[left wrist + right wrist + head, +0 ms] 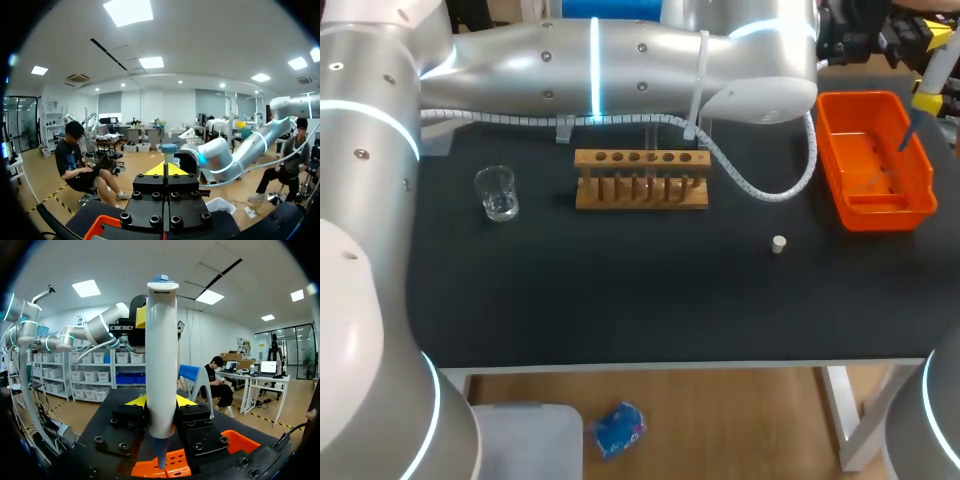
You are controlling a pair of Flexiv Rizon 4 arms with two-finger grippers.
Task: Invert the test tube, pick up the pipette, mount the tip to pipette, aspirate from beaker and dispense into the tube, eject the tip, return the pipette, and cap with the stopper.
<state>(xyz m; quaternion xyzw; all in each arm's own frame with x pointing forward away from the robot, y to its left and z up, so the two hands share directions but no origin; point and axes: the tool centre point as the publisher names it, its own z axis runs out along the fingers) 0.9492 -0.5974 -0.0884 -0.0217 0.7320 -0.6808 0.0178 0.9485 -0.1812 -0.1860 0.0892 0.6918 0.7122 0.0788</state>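
Observation:
My right gripper (161, 402) is shut on the white pipette (161, 355), which stands upright between its fingers with a bluish tip (161, 456) on its lower end. In the head view the pipette (932, 70) hangs over the orange tray (840, 190) at the far right, where a yellow fingertip (927, 100) shows. My left gripper (165, 169) is shut and empty, with the pipette's blue button (168, 148) just ahead of it. The wooden tube rack (642, 180), the glass beaker (497, 192) and the small stopper (778, 244) stand on the black table.
My left arm (620, 60) stretches across the back of the table from left to right, its white cable (760, 185) looping down beside the rack. The tray (235, 440) lies directly under the pipette. The table's front edge (670, 362) runs below the stopper.

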